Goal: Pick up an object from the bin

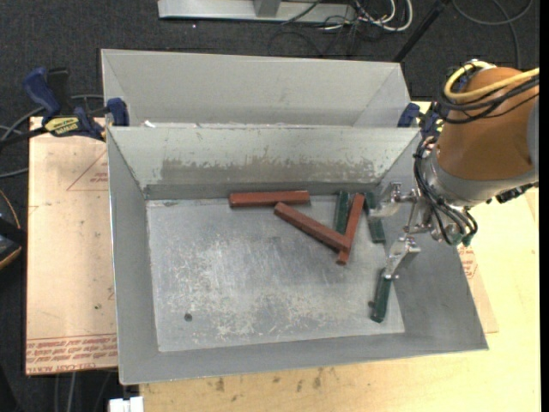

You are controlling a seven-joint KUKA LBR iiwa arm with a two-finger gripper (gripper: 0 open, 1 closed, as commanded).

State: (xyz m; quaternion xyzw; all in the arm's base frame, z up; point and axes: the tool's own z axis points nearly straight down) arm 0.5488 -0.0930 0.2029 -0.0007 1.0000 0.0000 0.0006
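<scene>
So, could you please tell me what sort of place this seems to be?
Probably a robotics lab: a robot arm reaches over a grey metal bin of red and green bars, with loose cables on dark carpet.

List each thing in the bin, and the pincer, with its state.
Back red-brown bar: flat against the back wall.
Slanted red-brown bar: flat, end meeting the right-hand one.
Right-hand red-brown bar: flat, beside a dark green bar.
Front dark green bar: flat, lying apart.
Pincer: above the front bar's upper end.
</scene>
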